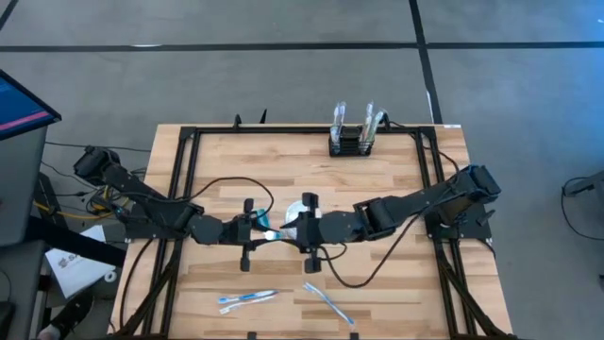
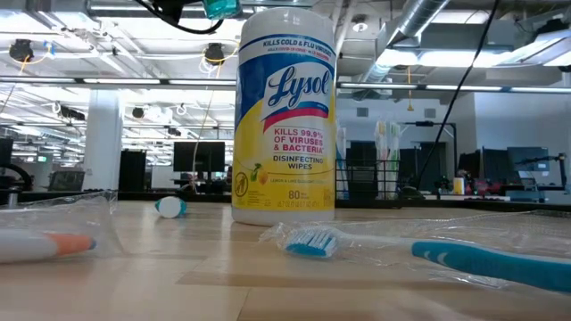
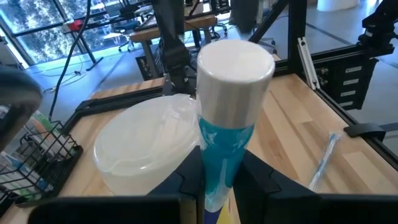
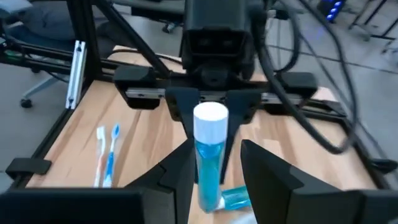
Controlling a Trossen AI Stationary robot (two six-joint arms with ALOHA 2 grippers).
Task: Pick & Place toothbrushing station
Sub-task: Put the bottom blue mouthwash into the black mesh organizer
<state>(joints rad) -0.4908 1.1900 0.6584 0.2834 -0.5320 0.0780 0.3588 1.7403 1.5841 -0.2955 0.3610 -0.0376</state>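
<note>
Lysol wipes tub (image 2: 284,111), loose toothbrushes (image 1: 247,298)

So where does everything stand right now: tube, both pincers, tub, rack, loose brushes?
toothpaste tube: capped, upright, held off the table
left pincer: shut on the toothpaste tube
right pincer: open, fingers either side of the tube, apparently not gripping
wipes tub: upright, lid shut
toothbrushing station: upright at the far edge, brushes standing in it
loose toothbrushes: lying flat near the front edge
</note>
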